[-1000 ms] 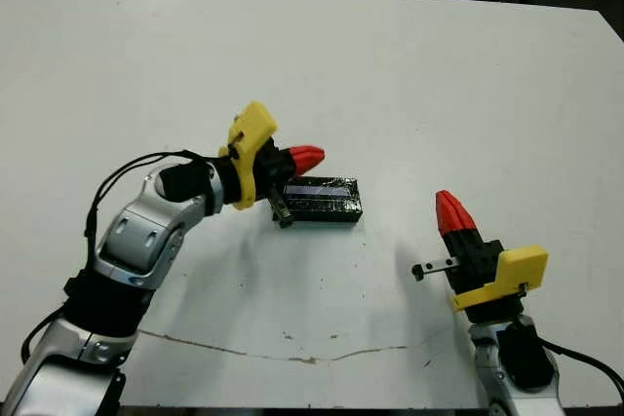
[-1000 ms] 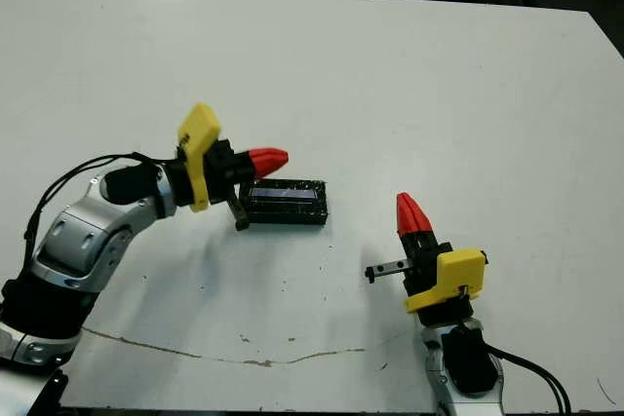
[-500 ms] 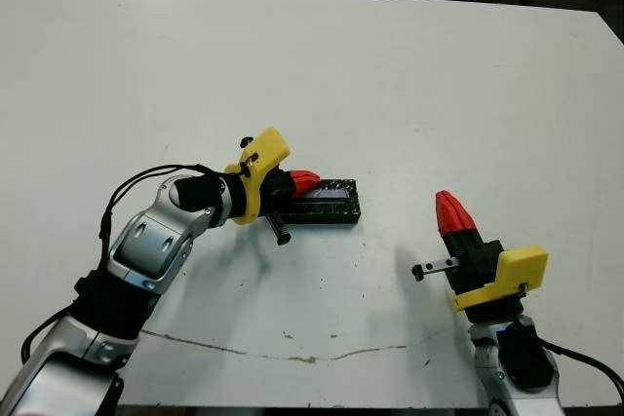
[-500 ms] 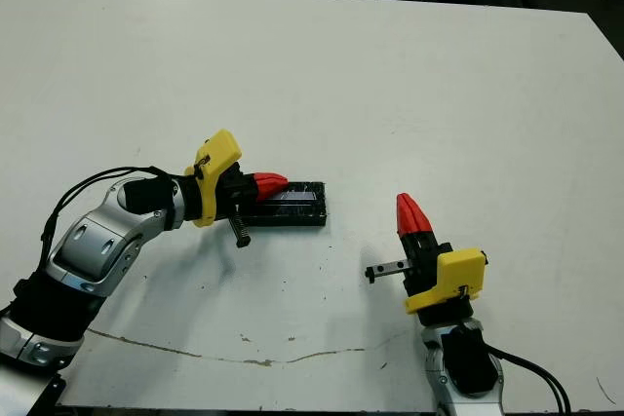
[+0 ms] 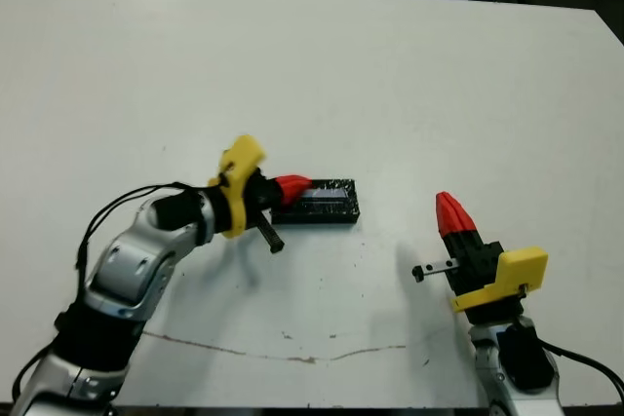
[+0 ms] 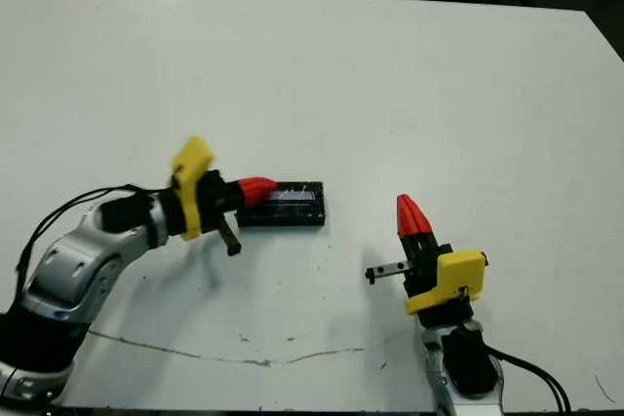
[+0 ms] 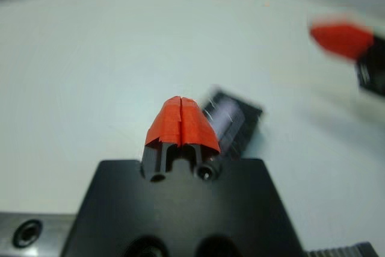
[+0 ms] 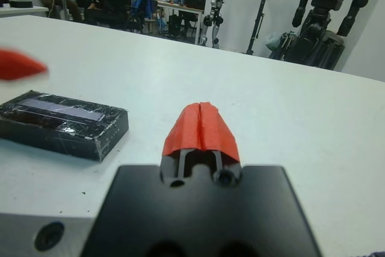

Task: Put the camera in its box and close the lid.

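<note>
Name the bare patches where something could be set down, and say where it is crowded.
The far half of the table beyond the box is bare, as is the strip between the box and the right end effector. It is crowded only at the box's left end, where the shut left end effector meets it.

Obstacles: your left gripper [image 5: 292,185] sits at the box's [image 5: 322,204] left end, lid [image 5: 326,195] on. Right gripper [image 5: 450,209] stands well apart. Bare tabletop [image 5: 409,75] between and beyond gives you passage.
</note>
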Motion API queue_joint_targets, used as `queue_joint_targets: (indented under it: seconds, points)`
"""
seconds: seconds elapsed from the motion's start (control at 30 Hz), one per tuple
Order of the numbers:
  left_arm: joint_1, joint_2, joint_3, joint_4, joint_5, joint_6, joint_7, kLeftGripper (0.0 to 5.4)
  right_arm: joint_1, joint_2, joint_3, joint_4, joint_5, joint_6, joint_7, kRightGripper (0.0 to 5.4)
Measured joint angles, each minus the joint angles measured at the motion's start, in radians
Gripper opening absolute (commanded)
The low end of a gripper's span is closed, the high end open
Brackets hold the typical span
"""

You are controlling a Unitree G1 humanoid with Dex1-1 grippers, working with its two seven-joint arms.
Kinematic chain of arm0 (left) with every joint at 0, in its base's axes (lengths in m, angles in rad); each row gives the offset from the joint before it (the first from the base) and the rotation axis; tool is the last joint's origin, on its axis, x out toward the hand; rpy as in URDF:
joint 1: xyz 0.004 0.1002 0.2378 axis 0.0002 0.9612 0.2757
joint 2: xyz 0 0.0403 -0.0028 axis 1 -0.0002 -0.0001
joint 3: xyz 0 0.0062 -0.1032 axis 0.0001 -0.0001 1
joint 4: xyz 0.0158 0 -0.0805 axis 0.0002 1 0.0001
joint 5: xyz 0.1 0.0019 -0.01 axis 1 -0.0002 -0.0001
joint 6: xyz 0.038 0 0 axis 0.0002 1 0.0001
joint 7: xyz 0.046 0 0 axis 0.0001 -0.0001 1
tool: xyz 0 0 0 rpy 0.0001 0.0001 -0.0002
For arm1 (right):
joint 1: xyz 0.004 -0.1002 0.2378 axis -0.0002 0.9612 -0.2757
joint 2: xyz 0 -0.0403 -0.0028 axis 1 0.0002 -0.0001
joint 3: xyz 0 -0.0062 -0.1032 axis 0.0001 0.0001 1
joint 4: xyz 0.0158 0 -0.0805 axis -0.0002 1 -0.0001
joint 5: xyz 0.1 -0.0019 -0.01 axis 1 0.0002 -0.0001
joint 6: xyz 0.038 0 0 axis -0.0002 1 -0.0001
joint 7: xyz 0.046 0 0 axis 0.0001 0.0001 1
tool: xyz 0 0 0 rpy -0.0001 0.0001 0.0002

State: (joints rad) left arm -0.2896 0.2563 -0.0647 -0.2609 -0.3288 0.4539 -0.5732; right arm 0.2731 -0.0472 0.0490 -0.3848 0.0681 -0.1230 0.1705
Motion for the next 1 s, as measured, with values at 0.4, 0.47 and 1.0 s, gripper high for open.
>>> queue_joint_targets:
  seconds: [0.4,0.47,1.0]
  points:
    - [0.214,-0.077,0.161,-0.095,0.045,-0.384,0.189,0.01,-0.028,0.001,-0.031,-0.001,0.019,-0.002,-0.006,0.00]
    - [0.269,-0.098,0.160,-0.102,0.051,-0.426,0.210,0.01,-0.035,0.002,-0.039,-0.002,0.022,-0.002,-0.011,0.00]
    - [0.430,-0.220,0.070,-0.028,0.167,-0.622,0.334,0.01,-0.065,0.005,-0.061,0.000,0.019,0.016,-0.052,0.00]
